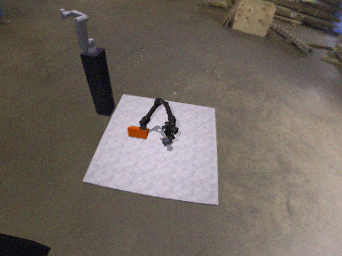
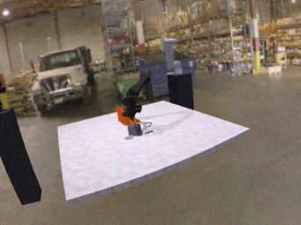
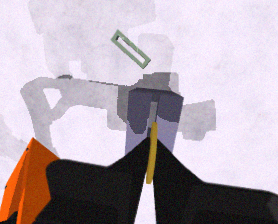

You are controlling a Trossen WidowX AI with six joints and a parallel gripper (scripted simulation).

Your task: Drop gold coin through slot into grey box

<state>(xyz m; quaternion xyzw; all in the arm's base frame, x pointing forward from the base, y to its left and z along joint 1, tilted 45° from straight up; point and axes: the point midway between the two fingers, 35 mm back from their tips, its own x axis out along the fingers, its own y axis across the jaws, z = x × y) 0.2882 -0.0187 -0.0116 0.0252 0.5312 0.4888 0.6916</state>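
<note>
My gripper (image 1: 169,137) (image 2: 133,119) (image 3: 151,142) is shut on the gold coin (image 3: 152,157), which stands edge-on between the fingertips. The grey box (image 1: 166,142) (image 2: 135,130) (image 3: 173,107) is directly under the fingers. In the wrist view the slot (image 3: 153,110) runs along the lid, and the coin's far end overlaps its near part, nearly in line with it but slightly angled. Whether the coin's lower edge is inside the slot cannot be told. The green holder (image 3: 146,64) is empty, beyond the box in the wrist view.
An orange block (image 1: 138,132) (image 2: 125,117) (image 3: 37,175) stands by the arm's base, and shows at the lower left of the wrist view. The white mat (image 1: 150,177) (image 2: 176,151) carries everything. Dark pedestals (image 1: 99,84) (image 2: 180,91) stand outside the mat.
</note>
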